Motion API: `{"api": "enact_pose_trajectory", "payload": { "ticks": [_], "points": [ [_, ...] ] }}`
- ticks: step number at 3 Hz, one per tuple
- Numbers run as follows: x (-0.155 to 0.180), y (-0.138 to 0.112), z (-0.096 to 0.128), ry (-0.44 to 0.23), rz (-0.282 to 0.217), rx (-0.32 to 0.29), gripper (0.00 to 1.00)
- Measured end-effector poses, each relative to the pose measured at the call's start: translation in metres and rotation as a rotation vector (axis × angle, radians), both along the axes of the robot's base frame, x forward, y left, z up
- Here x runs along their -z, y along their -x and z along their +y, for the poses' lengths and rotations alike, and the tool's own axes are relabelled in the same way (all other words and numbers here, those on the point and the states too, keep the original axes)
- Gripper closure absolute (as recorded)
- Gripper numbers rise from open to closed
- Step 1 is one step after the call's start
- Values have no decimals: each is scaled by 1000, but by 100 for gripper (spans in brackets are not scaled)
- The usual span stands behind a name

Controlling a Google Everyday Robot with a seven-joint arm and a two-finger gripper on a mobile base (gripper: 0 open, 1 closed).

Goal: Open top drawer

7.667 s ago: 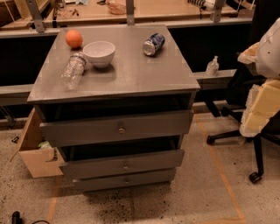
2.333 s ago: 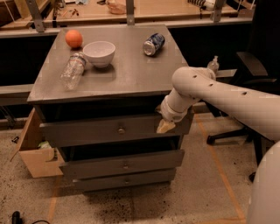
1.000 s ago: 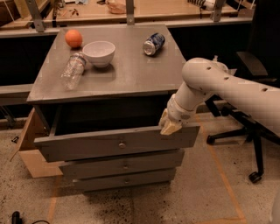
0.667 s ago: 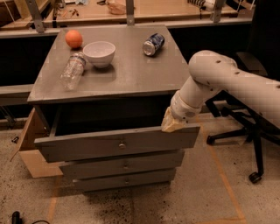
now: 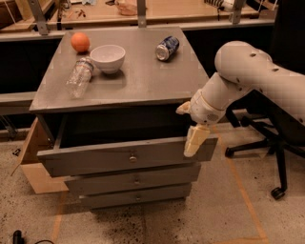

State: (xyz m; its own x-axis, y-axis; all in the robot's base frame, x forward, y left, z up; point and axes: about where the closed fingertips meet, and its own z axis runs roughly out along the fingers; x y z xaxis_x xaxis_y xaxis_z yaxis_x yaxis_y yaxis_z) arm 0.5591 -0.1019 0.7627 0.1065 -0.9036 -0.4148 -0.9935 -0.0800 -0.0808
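Note:
The top drawer (image 5: 95,162) of the grey cabinet stands pulled out towards me. Its tall front carries a small round metal knob (image 5: 133,157), and its deep grey box shows dark inside (image 5: 119,128). The two shallower drawers (image 5: 136,180) below it are shut. My gripper (image 5: 193,139) hangs at the right end of the drawer front, by its upper right corner, on the white arm (image 5: 248,76) that reaches in from the right.
On the cabinet top (image 5: 143,81) lie an orange (image 5: 80,42), a white bowl (image 5: 107,57), a plastic bottle (image 5: 78,77) on its side and a can (image 5: 167,48). A cardboard box (image 5: 33,157) stands at the left, an office chair (image 5: 267,147) at the right, a workbench (image 5: 157,14) behind.
The top drawer was shut at first and now stands pulled out. Over the last second my arm has shifted slightly right, with the gripper still by the drawer's right end.

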Motion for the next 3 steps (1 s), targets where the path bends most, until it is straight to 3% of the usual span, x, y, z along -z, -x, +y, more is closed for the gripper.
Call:
{"api": "enact_pose_trajectory", "payload": {
  "ticks": [1, 2, 3],
  "points": [
    [-4, -12, 3, 2, -63, 8, 34],
    [-7, -35, 5, 11, -143, 23, 65],
    [-3, -57, 6, 37, -217, 57, 89]
  ]
}}
